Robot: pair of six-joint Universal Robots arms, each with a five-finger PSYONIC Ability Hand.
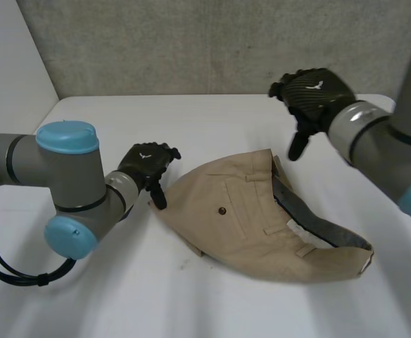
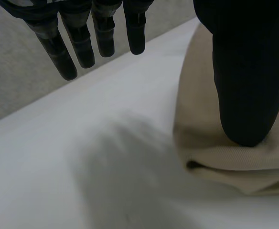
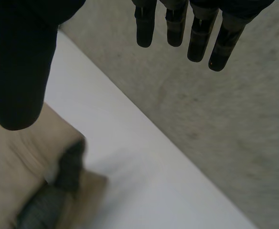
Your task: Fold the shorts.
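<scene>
Left hand (image 1: 148, 163) sits with fingers straight and apart, thumb by one end of the shorts (image 1: 248, 218) lying rumpled on the white table (image 1: 121, 296), and right hand (image 1: 311, 95) hangs above the other end, fingers loose and empty, probably so each can grab an end.

The black left hand (image 1: 148, 166) hangs low off the grey, blue-capped left arm (image 1: 65, 179), its fingers (image 2: 80, 40) straight, thumb (image 2: 247, 81) held apart from them. The black right hand (image 1: 312, 95) hovers higher on the grey right arm (image 1: 395, 158), fingers (image 3: 199, 38) straight too, thumb (image 3: 20, 71) well clear of them.
</scene>
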